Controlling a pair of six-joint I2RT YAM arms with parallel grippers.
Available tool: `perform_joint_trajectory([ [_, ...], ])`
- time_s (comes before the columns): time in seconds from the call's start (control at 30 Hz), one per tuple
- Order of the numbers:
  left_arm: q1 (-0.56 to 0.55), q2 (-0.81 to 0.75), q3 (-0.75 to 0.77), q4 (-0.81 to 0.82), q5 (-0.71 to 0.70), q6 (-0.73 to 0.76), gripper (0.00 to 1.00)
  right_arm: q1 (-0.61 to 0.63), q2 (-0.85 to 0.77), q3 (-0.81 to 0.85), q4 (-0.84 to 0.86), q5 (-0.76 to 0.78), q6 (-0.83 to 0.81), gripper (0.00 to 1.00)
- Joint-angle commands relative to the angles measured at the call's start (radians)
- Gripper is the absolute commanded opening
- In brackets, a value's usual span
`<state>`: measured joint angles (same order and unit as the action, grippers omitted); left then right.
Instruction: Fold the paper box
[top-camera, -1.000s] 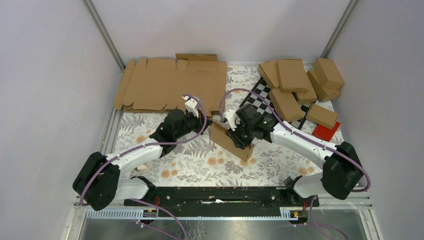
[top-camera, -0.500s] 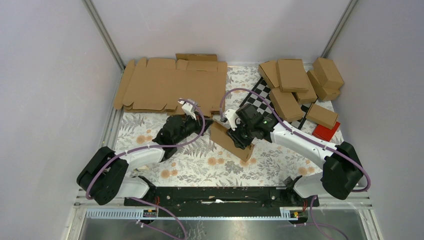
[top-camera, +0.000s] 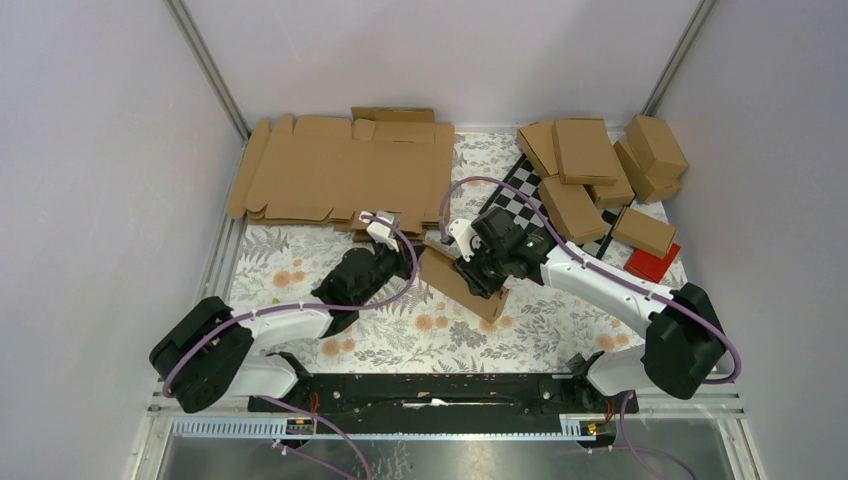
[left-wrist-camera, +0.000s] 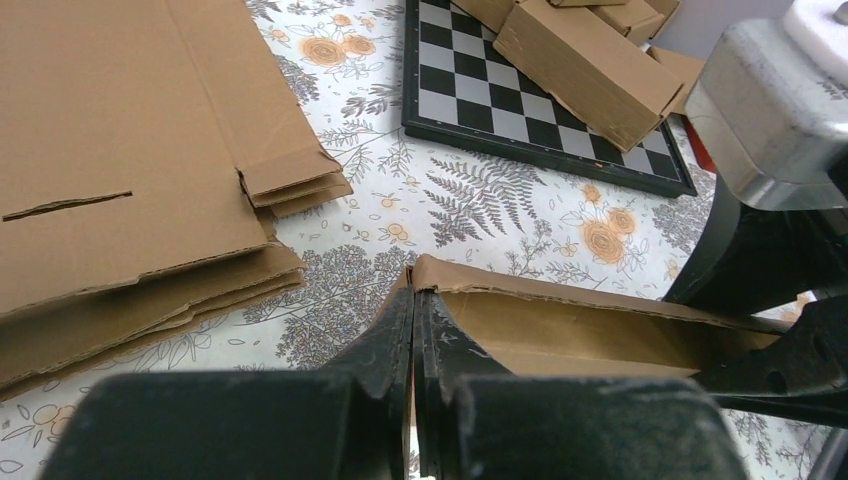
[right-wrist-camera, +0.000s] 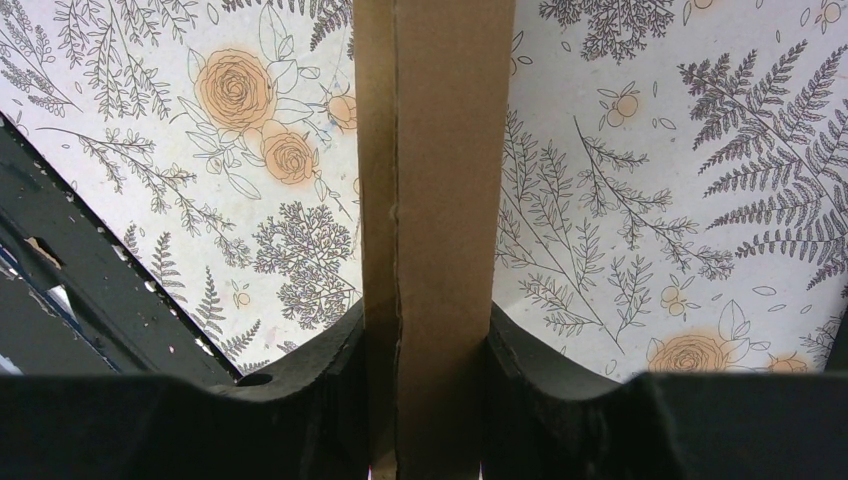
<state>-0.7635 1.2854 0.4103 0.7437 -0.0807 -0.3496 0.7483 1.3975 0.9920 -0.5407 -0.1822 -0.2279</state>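
Right wrist view: right pincer (right-wrist-camera: 425, 345) clamped across box (right-wrist-camera: 440, 150), mid-surface (right-wrist-camera: 620, 200). Left pincer (left-wrist-camera: 413, 335) closed, empty, near box end. Cardboard likely light, stiff, creases readily; grip flap edges.

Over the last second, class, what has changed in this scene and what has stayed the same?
The left hand turned a little in place, fingers shut, tips at the end of the paper box; whether it pinches a flap is unclear. The right hand stayed clamped on the box, which has not shifted.
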Motion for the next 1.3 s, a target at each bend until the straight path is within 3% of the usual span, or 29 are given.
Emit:
perform_joint_trajectory([
  [0.0,-0.029,0.017,-0.011,-0.173,-0.074,0.022,0.0,0.01,0.01,0.03,-0.022,-0.022,-0.02,0.3],
  [0.37,-0.021,-0.217,0.095,-0.497,-0.035,-0.056,0.42,0.007,0.011,0.025,-0.021,-0.016,-0.022,0.3],
  [0.5,0.007,-0.258,0.111,-0.512,0.0,-0.101,0.52,0.007,0.012,0.025,-0.022,-0.022,-0.022,0.3],
  [0.67,0.164,-0.209,0.146,-0.44,0.229,-0.213,0.68,0.007,0.005,0.022,-0.022,-0.023,-0.022,0.3],
  [1.0,0.23,-0.075,0.268,-0.374,0.356,-0.288,0.68,0.007,-0.013,0.011,-0.022,-0.019,-0.018,0.3],
  [1.27,0.231,-0.029,0.246,-0.425,0.361,-0.294,0.43,0.008,-0.017,0.01,-0.022,-0.019,-0.018,0.3],
])
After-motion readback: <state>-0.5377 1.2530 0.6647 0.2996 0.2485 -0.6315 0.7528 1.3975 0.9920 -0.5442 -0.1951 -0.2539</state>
